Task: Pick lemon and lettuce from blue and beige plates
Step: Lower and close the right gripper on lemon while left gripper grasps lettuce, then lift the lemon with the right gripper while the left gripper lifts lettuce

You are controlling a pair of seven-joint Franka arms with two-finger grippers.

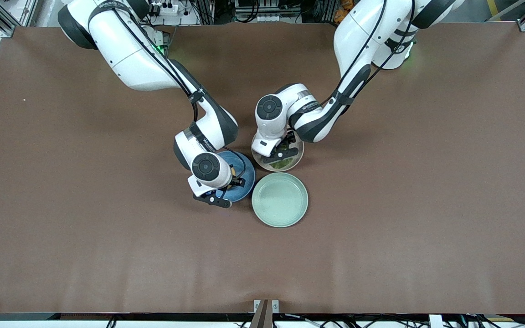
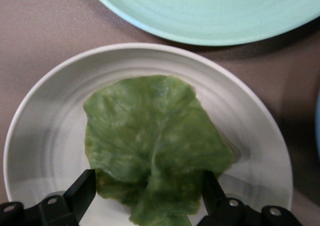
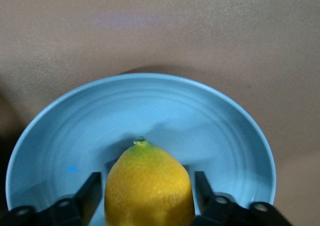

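Observation:
The lemon lies on the blue plate; in the front view my right arm's hand covers most of that plate. My right gripper is low over the plate, open, one finger on each side of the lemon with small gaps. The lettuce lies flat on the beige plate, which in the front view sits partly under my left arm's hand. My left gripper is open, its fingers down on either side of the leaf's near edge.
A pale mint-green plate stands nearer to the front camera than the beige plate and beside the blue one, its rim close to both; it also shows in the left wrist view. Bare brown table surrounds the three plates.

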